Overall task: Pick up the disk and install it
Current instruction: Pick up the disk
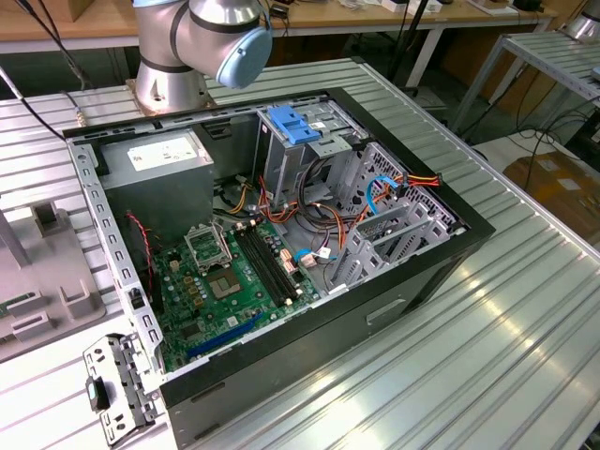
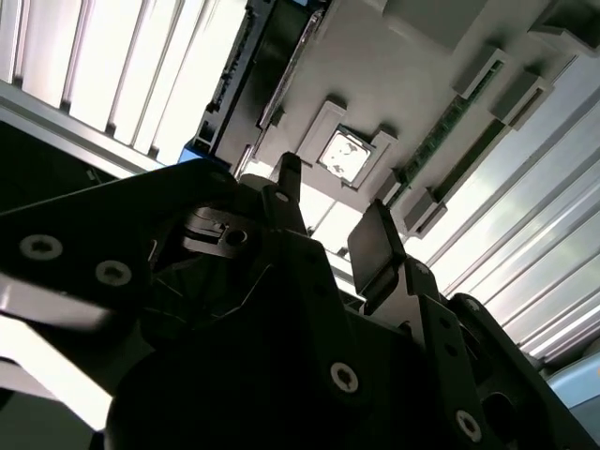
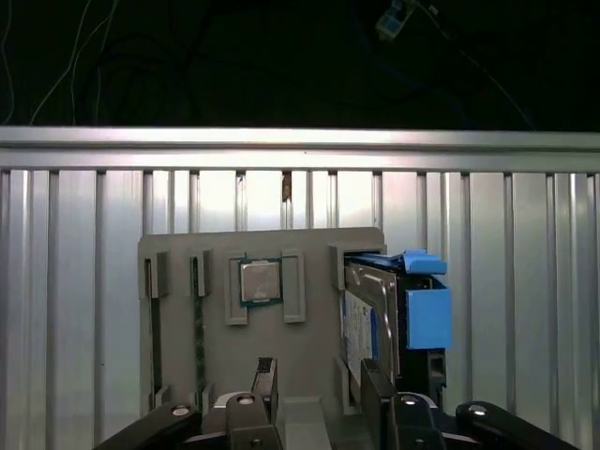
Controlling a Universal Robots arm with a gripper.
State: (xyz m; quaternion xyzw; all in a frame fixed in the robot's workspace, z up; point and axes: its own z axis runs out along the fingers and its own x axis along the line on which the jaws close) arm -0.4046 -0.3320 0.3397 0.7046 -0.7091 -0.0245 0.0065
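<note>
The disk (image 3: 373, 319) stands on its edge in a slot of a grey holder plate (image 3: 178, 356). It is a metal drive with a white label and blue carrier rails. In the second wrist view the disk (image 2: 267, 70) is a dark slab with blue ends. My gripper (image 3: 319, 389) hovers above the plate, open, with nothing between its fingers (image 3: 265, 382). One finger is over the plate's middle. The other is by the disk's near end, not touching it. The second wrist view also shows the gripper (image 2: 328, 220) with its two pads apart.
The plate also holds a processor chip (image 3: 260, 281) and memory sticks (image 3: 199, 319), and it lies on a ribbed aluminium table (image 3: 75, 281). In the exterior view an open computer case (image 1: 281, 234) shows a motherboard (image 1: 225, 281), a power supply (image 1: 159, 169), a light-blue bracket (image 1: 293, 124) and loose cables.
</note>
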